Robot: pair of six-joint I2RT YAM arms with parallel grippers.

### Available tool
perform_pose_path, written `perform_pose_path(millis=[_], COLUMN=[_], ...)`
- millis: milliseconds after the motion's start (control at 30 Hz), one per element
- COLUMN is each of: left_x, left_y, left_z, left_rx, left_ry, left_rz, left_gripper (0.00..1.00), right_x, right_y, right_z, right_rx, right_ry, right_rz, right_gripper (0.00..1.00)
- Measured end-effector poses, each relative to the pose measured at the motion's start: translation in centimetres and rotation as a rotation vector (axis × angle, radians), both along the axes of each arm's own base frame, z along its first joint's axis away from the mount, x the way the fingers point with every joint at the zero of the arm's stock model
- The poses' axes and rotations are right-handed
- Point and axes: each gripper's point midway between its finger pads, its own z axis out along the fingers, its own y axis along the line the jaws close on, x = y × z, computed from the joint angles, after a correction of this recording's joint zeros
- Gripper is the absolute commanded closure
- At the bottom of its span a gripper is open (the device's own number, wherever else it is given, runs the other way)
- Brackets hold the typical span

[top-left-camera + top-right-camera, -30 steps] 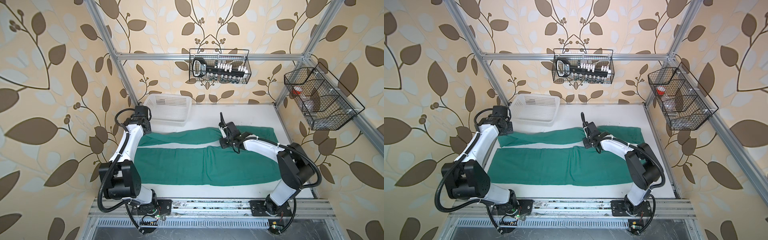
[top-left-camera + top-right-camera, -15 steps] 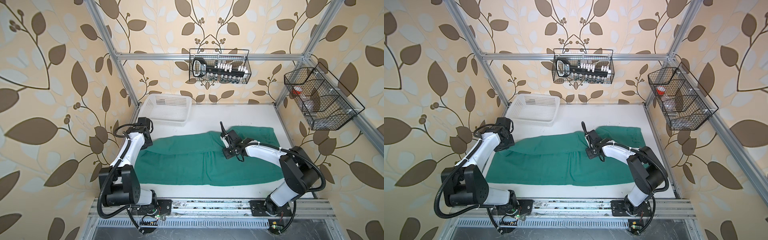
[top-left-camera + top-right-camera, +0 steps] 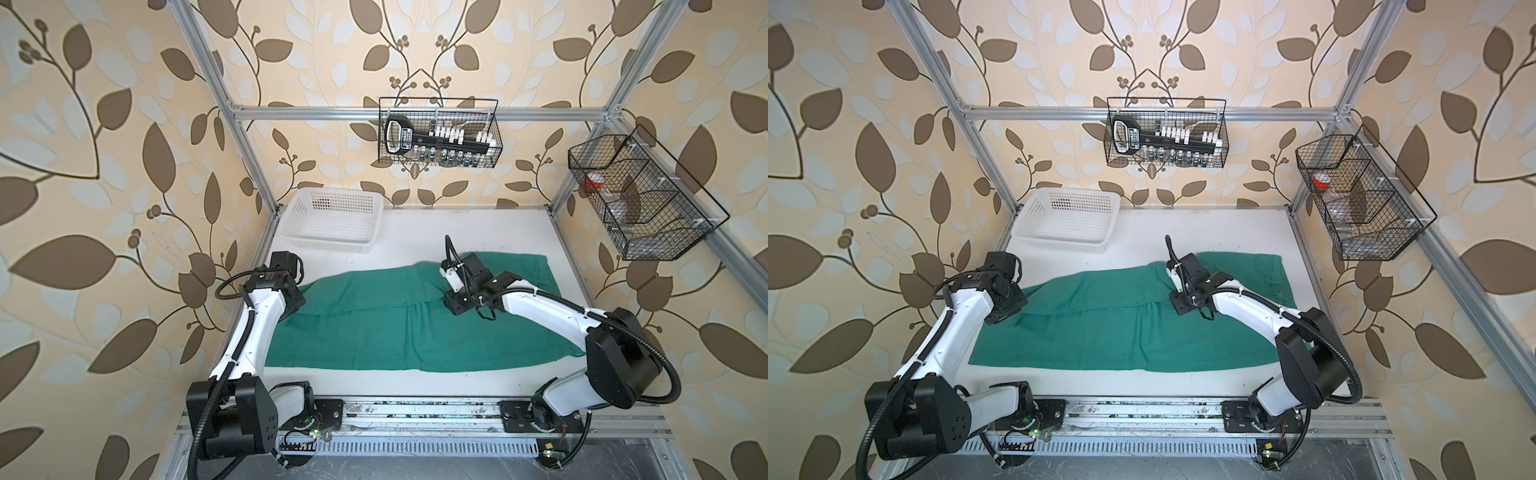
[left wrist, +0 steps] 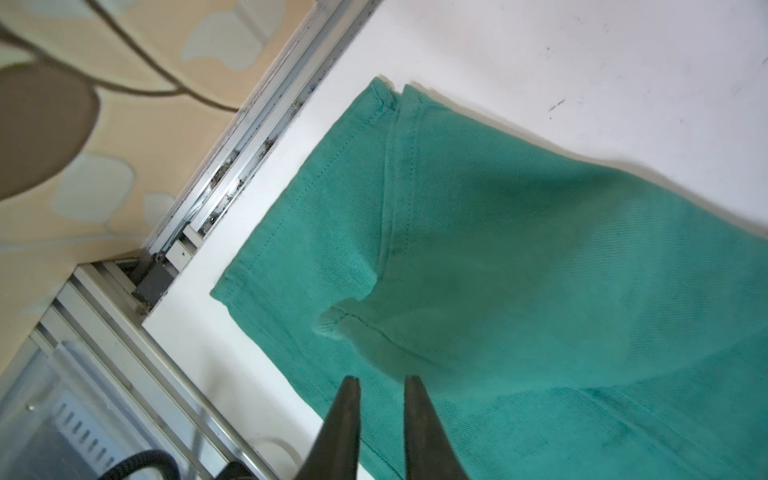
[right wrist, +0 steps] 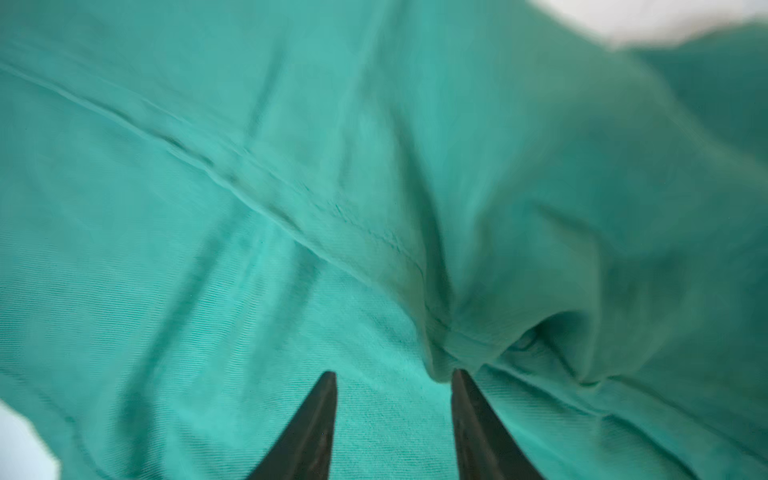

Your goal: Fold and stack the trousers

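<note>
Nearest the camera ran the metal rail (image 3: 415,409) that carried both arm bases. Beyond it the trousers (image 3: 395,332) lay flat along the white table (image 3: 478,232). One leg lay partly over the other, with the leg ends at the left side and the waist at the right.

The left gripper (image 4: 380,380) hung just over the leg ends, its fingers a narrow way apart with nothing between them. The right gripper (image 5: 392,374) stood low over the middle of the cloth. Its fingers were spread wider and held nothing, though one fingertip (image 5: 465,399) touched a raised fold in a blurred wrist view.

Farther back a white basket (image 3: 328,245) sat in the left rear corner, apart from the trousers. One wire rack (image 3: 440,133) hung on the far wall and another (image 3: 640,199) on the right wall.
</note>
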Motion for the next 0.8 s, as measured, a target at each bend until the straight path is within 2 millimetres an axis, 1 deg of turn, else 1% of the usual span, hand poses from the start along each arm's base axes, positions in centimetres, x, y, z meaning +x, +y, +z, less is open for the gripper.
perform_pose_path(millis=[67,100,133,200,267,333,400,467,533,600,667,800], left_x=[-0.4,-0.6,-0.7,-0.9,-0.5,0.6,2.4,4.0,5.5,6.7,7.3,7.2], left_y=[-0.1,-0.1,-0.1,0.0,0.1,0.7,1.9,3.0,3.9,4.3,4.4,5.4], left_z=[0.5,0.7,0.8,0.9,1.1,1.8,2.4,2.3,1.5,-0.3,-2.3,-5.8], left_rx=[-0.006,-0.007,-0.012,-0.016,-0.027,-0.047,-0.088,-0.116,-0.143,-0.197,-0.259,-0.363], left_ry=[-0.024,-0.034,-0.040,-0.043,-0.037,-0.051,-0.091,-0.103,-0.097,-0.079,-0.054,-0.009], left_rz=[0.012,0.018,0.024,0.031,0.036,0.056,0.093,0.123,0.140,0.151,0.164,0.226], left_gripper=[0.69,0.59,0.51,0.50,0.50,0.49,0.48,0.48,0.47,0.46,0.46,0.42], right_x=[1.0,1.4,1.8,2.4,2.8,3.1,3.5,3.8,3.9,4.0,4.1,4.3], right_y=[0.4,0.6,0.7,0.9,1.1,1.5,2.0,2.4,2.7,2.9,3.1,3.9], right_z=[1.9,2.6,3.2,4.0,4.3,4.5,4.4,4.0,3.6,3.4,3.6,3.7], right_rx=[0.046,0.065,0.083,0.118,0.141,0.165,0.190,0.204,0.213,0.222,0.236,0.260], right_ry=[-0.034,-0.048,-0.059,-0.076,-0.085,-0.088,-0.089,-0.082,-0.073,-0.068,-0.073,-0.080], right_rz=[0.001,-0.001,-0.001,-0.004,-0.008,-0.011,-0.013,-0.016,-0.019,-0.021,-0.020,-0.013], right_gripper=[0.49,0.48,0.47,0.44,0.42,0.41,0.40,0.40,0.40,0.40,0.39,0.39])
